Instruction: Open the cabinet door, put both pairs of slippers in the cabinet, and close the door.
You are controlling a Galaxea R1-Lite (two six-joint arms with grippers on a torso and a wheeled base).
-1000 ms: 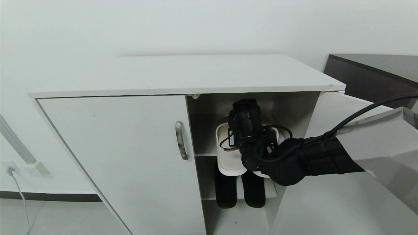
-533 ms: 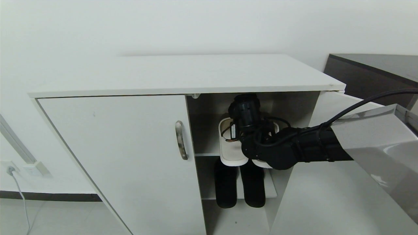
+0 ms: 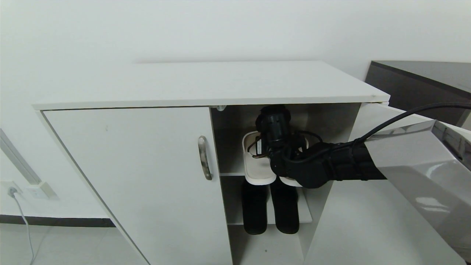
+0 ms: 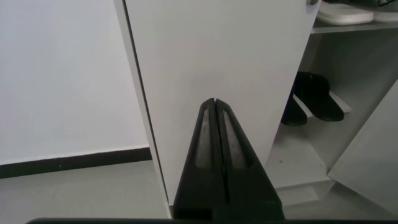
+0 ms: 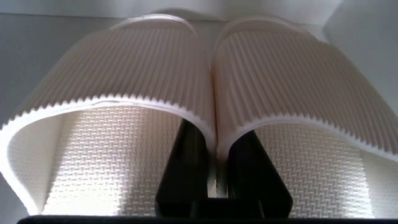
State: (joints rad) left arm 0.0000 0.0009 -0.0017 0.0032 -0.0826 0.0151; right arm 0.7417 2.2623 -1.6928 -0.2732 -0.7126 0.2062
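Right claw (image 5: 215,152) closed on the pair of white slippers (image 5: 149,74), one finger under each strap, pinching their touching inner sides; toes point ahead of it.

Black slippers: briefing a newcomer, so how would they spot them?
Look at the white cabinet with its right door open. The black slippers lie on the lower shelf inside. The white slippers above them are in the right gripper; these lie free.

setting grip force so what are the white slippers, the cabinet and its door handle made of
white slippers: likely soft moulded foam or rubber, matte; ribbed straps and woven-pattern footbeds.
cabinet: probably laminated board, smooth matte white; flat panels with thin edges.
door handle: looks like brushed metal, with a dull grey sheen.
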